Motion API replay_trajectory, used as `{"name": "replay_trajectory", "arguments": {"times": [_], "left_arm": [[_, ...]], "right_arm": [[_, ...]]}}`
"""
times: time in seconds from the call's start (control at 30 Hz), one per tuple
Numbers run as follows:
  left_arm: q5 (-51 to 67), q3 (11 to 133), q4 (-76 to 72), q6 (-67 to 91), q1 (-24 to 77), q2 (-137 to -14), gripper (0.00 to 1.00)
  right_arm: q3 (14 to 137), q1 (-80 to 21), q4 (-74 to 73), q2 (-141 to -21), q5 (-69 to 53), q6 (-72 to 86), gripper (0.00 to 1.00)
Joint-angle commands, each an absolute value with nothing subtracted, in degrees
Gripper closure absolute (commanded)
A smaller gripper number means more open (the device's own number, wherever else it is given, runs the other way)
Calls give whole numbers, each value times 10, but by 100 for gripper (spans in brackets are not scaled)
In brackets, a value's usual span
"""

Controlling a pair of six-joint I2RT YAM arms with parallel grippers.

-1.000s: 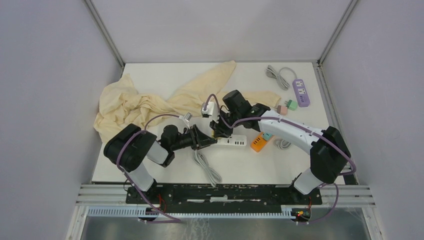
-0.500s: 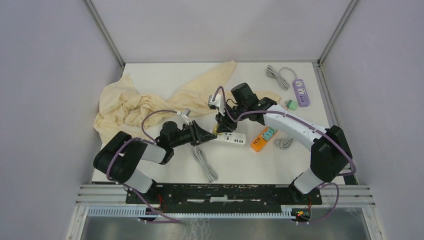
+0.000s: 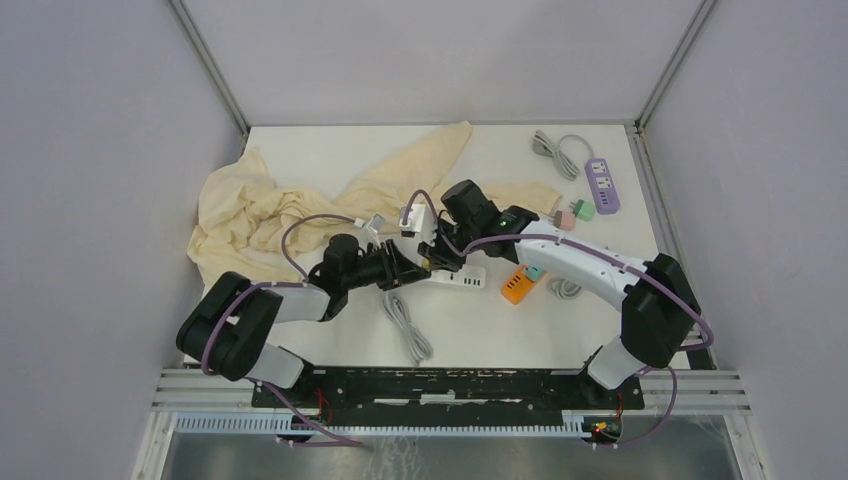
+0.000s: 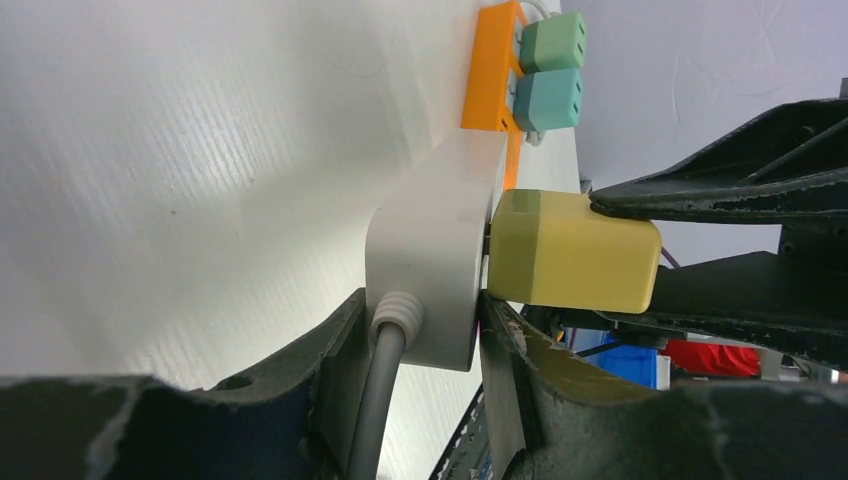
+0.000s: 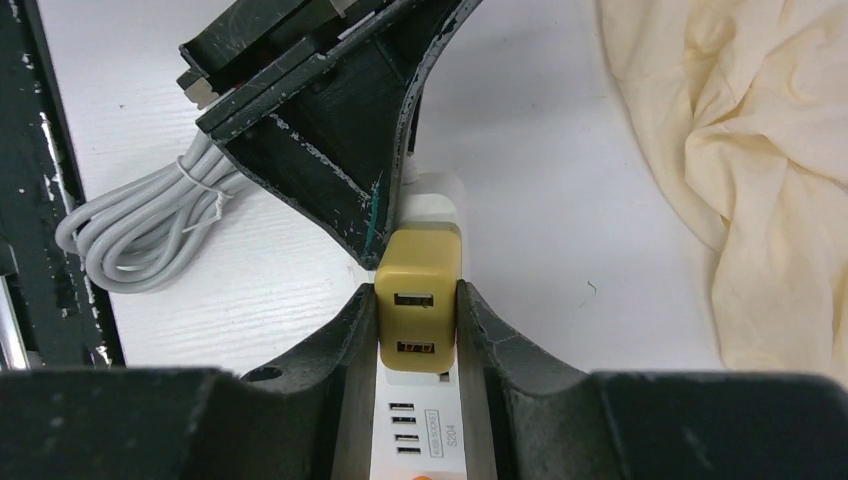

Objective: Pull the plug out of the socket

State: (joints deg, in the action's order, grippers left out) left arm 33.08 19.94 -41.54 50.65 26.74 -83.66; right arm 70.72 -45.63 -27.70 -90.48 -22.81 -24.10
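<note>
One yellow plug (image 5: 418, 300) stands on the face of the one white socket strip (image 4: 425, 260) at its cord end, USB ports pointing away from it. The strip's long axis runs from the left jaws, clamped on that cord end, toward one orange strip (image 4: 490, 70). The right jaws grip the plug's two sides.

- Top external: fixed high behind the rig, looking down, far, whole tabletop (image 3: 500, 330).
- Left wrist: very near, skimming the tabletop, side-on to yellow plug (image 4: 573, 250).
- Right wrist: near, straight down on the same plug and white strip (image 5: 420, 430).
</note>
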Motion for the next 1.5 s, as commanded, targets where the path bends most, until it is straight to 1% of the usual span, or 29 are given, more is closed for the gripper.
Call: {"name": "replay_trajectory", "arguments": {"times": [0.0, 0.17, 0.23, 0.33, 0.43, 0.53, 0.6, 0.7, 0.77, 0.8, 0.87, 0.93, 1.0, 1.03, 1.1, 1.3, 1.4, 1.47], "left_arm": [[245, 198, -285, 437, 252, -841, 97], [248, 202, -285, 437, 242, -841, 97], [247, 204, -281, 435, 239, -839, 97], [249, 209, -276, 430, 237, -839, 97], [250, 208, -274, 428, 235, -841, 97], [251, 206, -274, 427, 233, -841, 97], [252, 207, -273, 426, 232, -839, 97], [255, 211, -269, 423, 230, -838, 97], [260, 214, -269, 421, 229, -836, 97], [264, 214, -270, 419, 230, -834, 97], [273, 216, -270, 416, 230, -829, 97], [288, 217, -270, 413, 230, -824, 97], [300, 218, -269, 411, 230, -820, 97], [303, 219, -267, 409, 230, -818, 97], [305, 222, -255, 401, 229, -814, 97], [316, 224, -249, 391, 230, -815, 97], [321, 224, -250, 391, 230, -814, 97], [324, 224, -249, 392, 231, -810, 97]], "right_arm": [[743, -452, -195, -851, -181, -207, 100], [744, -386, -215, -848, -355, -196, 100], [739, -370, -208, -838, -384, -184, 100], [737, -361, -202, -829, -391, -173, 100], [745, -360, -211, -841, -368, -162, 100], [765, -364, -242, -862, -345, -172, 100], [775, -373, -266, -867, -363, -194, 100], [762, -401, -245, -852, -336, -199, 100], [759, -403, -237, -855, -325, -196, 99], [755, -403, -237, -860, -324, -204, 89], [741, -401, -233, -868, -340, -238, 54], [712, -402, -211, -873, -357, -296, 25], [666, -402, -162, -868, -373, -362, 4], [638, -404, -128, -863, -374, -395, 1], [610, -414, -79, -865, -353, -432, 0], [653, -430, -81, -919, -314, -441, 1], [664, -445, -79, -943, -309, -438, 4], [678, -455, -97, -961, -297, -444, 11]]}}
